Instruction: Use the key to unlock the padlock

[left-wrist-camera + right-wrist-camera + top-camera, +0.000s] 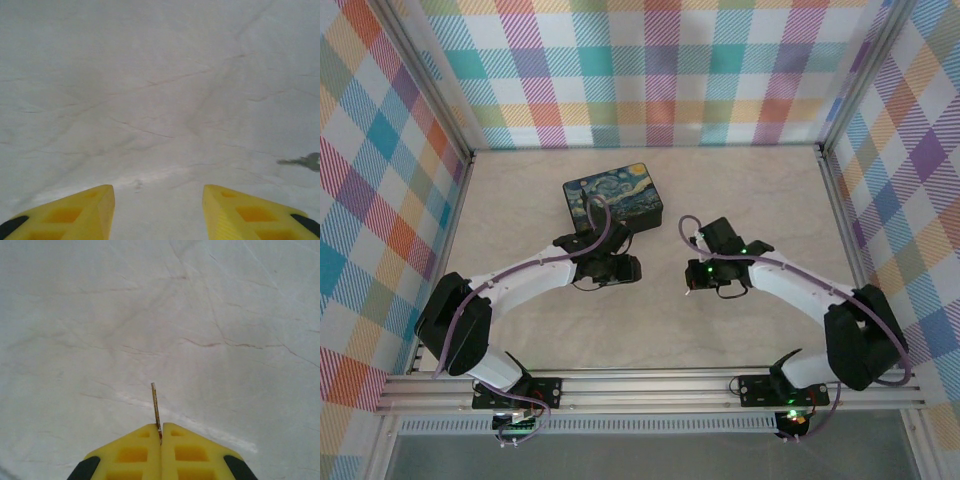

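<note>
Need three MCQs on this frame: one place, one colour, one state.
1. The painted box lies: A) just beyond the left gripper; B) beside the right arm's base; C) in the far right corner.
2. Both grippers' fingers are: A) black; B) yellow; C) purple.
3. The right gripper is: A) wide open; B) shut empty; C) shut on a thin metal sliver.
Key: 1A, top view shows it past that gripper; 2B, seen in both wrist views; 3C, the sliver pokes out between closed fingers.
</note>
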You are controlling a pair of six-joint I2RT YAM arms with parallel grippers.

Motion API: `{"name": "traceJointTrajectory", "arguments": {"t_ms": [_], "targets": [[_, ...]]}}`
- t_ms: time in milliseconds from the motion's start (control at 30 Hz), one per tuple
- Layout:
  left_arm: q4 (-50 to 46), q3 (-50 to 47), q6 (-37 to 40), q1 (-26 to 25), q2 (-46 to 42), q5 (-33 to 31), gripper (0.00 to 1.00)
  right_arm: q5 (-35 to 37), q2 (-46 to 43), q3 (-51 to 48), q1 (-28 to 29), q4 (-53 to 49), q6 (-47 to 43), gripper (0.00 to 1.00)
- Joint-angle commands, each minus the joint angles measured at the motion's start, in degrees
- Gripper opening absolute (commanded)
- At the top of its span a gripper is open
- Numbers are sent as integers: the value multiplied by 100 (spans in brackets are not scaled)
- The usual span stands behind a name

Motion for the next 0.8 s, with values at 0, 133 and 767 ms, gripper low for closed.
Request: {"name": "traceJointTrajectory", "arguments": {"t_ms": [0, 133, 767], "targets": [[675, -75, -589, 27, -52, 823, 53, -1000, -161, 80, -185, 88, -80, 7], [1184, -2, -1485, 26, 87, 1131, 62, -1325, -127, 307, -252, 51, -55, 7], [2333, 277, -4806, 176, 854, 1391, 67, -1121, -639, -151, -157, 2474, 2725, 5]]}}
